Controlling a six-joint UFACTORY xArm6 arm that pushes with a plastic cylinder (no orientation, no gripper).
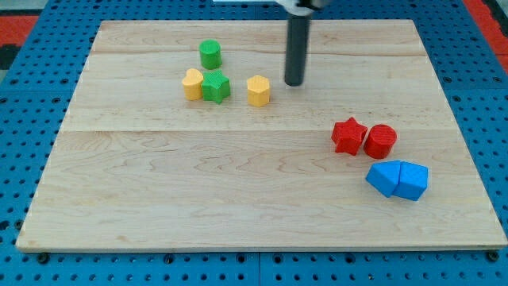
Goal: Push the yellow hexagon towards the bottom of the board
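Note:
The yellow hexagon (pixel 258 90) sits on the wooden board (pixel 198 191) in the upper middle. My tip (pixel 294 83) rests on the board just to the view's right of the hexagon and slightly above it, with a small gap between them. The dark rod rises from the tip to the view's top edge.
A green cylinder (pixel 210 54) stands up and left of the hexagon. Below it a yellow block (pixel 193 83) touches a green star (pixel 216 86). At the right, a red star (pixel 348 135) and a red cylinder (pixel 380 141) sit above two touching blue blocks (pixel 397 179).

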